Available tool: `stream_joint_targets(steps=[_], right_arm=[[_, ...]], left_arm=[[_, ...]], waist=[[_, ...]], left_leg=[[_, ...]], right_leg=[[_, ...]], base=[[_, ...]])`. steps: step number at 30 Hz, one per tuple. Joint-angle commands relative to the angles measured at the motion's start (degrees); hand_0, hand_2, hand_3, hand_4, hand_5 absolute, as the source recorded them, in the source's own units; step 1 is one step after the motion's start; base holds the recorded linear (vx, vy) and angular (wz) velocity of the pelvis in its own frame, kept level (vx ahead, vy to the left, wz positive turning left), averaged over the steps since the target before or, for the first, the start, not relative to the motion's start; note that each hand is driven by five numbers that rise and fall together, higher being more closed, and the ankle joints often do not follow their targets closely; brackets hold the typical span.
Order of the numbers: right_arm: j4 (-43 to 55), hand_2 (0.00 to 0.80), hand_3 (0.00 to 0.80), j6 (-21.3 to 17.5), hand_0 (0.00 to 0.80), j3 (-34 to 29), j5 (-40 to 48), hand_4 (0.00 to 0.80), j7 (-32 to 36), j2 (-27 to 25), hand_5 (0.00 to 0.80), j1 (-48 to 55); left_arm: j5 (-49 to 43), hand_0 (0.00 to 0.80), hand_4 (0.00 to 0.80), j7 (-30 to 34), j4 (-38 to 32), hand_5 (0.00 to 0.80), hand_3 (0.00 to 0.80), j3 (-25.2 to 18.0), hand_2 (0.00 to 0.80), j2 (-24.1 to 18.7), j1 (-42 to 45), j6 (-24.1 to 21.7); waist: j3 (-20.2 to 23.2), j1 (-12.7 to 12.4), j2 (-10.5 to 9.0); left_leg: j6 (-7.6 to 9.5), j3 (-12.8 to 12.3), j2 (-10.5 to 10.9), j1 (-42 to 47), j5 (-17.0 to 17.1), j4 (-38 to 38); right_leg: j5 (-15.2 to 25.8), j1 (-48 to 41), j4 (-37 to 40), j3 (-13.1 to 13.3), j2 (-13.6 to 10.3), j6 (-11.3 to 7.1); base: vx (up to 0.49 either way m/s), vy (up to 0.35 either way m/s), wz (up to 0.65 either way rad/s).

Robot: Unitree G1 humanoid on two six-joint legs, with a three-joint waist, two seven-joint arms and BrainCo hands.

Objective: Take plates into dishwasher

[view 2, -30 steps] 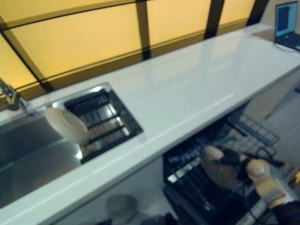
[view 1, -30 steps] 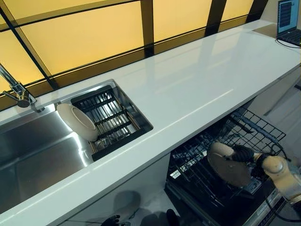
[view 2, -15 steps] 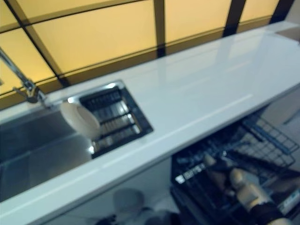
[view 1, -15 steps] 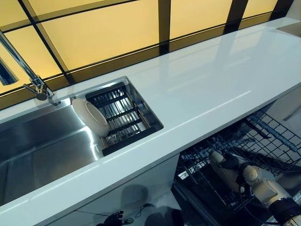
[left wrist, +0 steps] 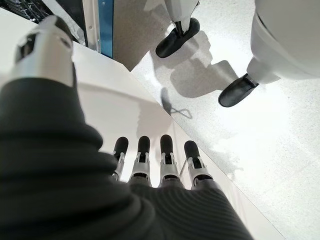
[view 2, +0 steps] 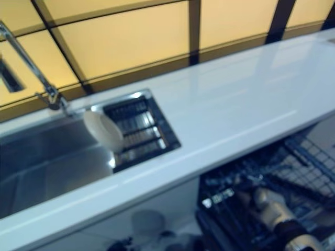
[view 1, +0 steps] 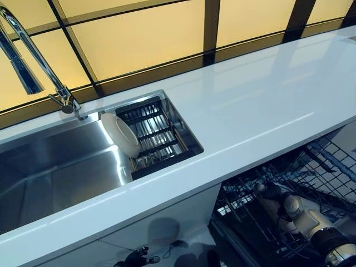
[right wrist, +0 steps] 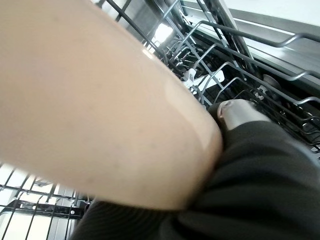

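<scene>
This is a kitchen. A long white countertop (view 1: 261, 105) holds a steel sink (view 1: 50, 167) with a tall faucet (view 1: 33, 55), and a dish rack (view 1: 158, 133) with one plate (view 1: 121, 134) sits in the sink's right part. Under the counter, an open dishwasher (view 1: 261, 222) shows its black wire rack (view 1: 328, 161), and amber window panels (view 1: 144, 33) stand behind the counter.

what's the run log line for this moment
right hand: shut on plate, low in dishwasher rack | left hand: open, idle | second plate: upright in sink rack
</scene>
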State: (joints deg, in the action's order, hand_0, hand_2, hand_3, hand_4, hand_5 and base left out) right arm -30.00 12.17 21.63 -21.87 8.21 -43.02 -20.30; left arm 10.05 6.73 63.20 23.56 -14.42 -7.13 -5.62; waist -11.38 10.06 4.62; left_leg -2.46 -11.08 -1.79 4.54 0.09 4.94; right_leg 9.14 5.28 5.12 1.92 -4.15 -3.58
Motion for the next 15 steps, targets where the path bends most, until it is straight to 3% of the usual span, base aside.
stream_joint_targets(steps=[1, 3, 4, 15], right_arm=[[-3.85, 0.8, 0.8, 0.62, 0.8, 2.1, -1.63, 0.8, -0.37, 1.34, 0.8, -2.6], [-3.6, 0.8, 0.8, 0.86, 0.8, 1.97, -1.88, 0.8, -0.24, 1.27, 0.8, -2.25], [-3.28, 0.0, 0.0, 1.22, 0.0, 1.62, -2.22, 0.0, -0.63, 1.08, 0.0, -1.83], [2.06, 0.0, 0.0, 3.97, 0.0, -3.17, -2.59, 0.0, 1.39, -2.62, 0.0, -0.14]], left_arm=[[0.64, 0.0, 0.0, 0.16, 0.71, 0.0, 0.0, 0.63, 0.0, -2.06, -2.15, -0.7], [0.56, 0.0, 0.0, 0.16, 0.73, 0.0, 0.0, 0.49, 0.0, -2.12, -2.11, -0.7], [0.43, 0.0, 0.0, 0.22, 0.81, 0.0, 0.0, 0.21, 0.0, -2.18, -2.05, -0.67], [-0.35, 0.0, 0.0, -0.29, 0.77, 0.0, 0.0, -1.21, 0.0, -2.64, -1.74, -0.07]], waist=[[1.56, -0.88, -3.94], [1.56, -0.85, -4.08], [1.63, -0.8, -4.24], [1.75, 0.05, -5.36]], left_leg=[[1.34, 2.33, 2.01, -1.18, -1.26, -0.1], [1.36, 2.35, 1.96, -1.19, -1.26, -0.1], [1.37, 2.32, 1.88, -1.17, -1.23, -0.11], [1.34, 2.14, 1.26, -0.95, -1.19, 0.06]], right_leg=[[-0.85, -0.21, -0.69, 2.27, -1.14, -3.55], [-0.85, -0.19, -0.71, 2.36, -1.09, -3.56], [-0.81, -0.21, -0.71, 2.38, -1.06, -3.57], [-0.64, -0.17, -0.69, 3.25, -0.46, -3.61]], base=[[-0.001, -0.01, 0.07], [0.001, -0.004, 0.02], [0.0, 0.0, 0.0], [0.0, 0.0, 0.0]])
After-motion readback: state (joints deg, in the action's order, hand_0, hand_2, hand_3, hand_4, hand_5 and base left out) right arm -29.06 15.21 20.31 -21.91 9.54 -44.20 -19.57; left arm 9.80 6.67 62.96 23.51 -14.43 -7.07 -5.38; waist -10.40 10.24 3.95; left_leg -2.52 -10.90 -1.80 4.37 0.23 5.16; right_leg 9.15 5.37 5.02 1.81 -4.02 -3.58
